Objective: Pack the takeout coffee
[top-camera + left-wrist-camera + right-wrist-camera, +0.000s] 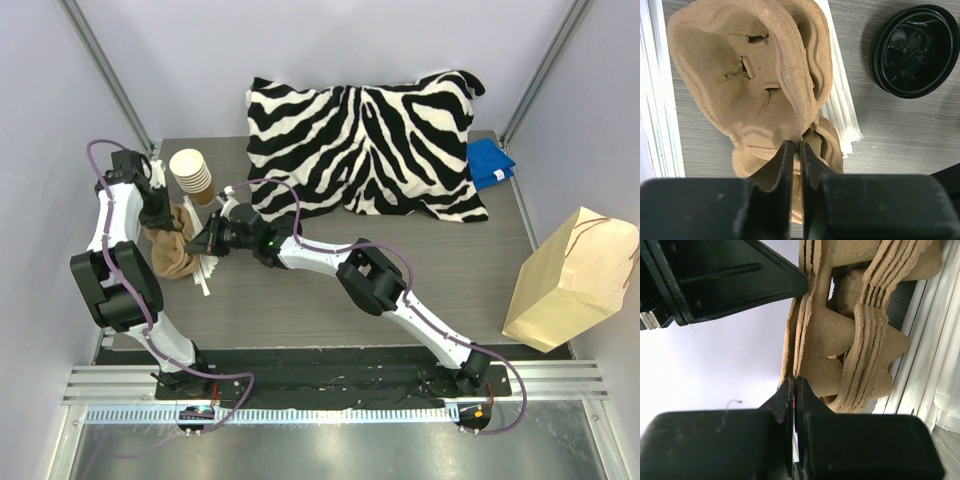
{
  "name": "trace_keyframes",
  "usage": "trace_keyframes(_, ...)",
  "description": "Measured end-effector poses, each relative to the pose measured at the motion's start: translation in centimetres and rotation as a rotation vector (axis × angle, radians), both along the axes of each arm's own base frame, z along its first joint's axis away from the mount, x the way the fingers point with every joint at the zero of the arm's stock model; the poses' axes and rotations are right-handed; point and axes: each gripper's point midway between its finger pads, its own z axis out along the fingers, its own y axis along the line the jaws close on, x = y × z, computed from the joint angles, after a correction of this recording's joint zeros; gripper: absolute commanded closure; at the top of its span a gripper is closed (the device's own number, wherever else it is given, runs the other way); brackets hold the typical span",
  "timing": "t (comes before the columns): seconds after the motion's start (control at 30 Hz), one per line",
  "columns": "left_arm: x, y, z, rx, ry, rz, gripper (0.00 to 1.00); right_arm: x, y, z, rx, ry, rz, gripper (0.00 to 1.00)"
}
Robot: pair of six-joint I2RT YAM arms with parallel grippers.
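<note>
Brown moulded-pulp cup carriers (750, 85) sit stacked at the left of the grey wood-grain surface (330, 300). The left gripper (795, 150) is clamped on one rim and the right gripper (793, 390) pinches a thin layer opposite, probably to peel one carrier free. The takeout coffee shows in no view. Unlidded cups (190, 172), a zebra pillow (365, 140) and a paper bag (573, 280) lie rightward, between pale walls.

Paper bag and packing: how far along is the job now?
Nothing looks packed yet: the paper bag sits far right, away from both arms. In hand: the left gripper and right gripper each pinch the stacked pulp carriers, seemingly separating one. No lidded coffee shows, so cup, carrier and bagging remain.
</note>
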Motion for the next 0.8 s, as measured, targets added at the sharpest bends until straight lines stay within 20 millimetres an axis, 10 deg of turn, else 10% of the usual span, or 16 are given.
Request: trace_keyframes(0.8, -1.9, 0.8, 2.6, 0.044, -0.005, -0.017, 1.0, -0.5, 0.1, 0.0, 0.013, 0.039, 0.006, 0.99)
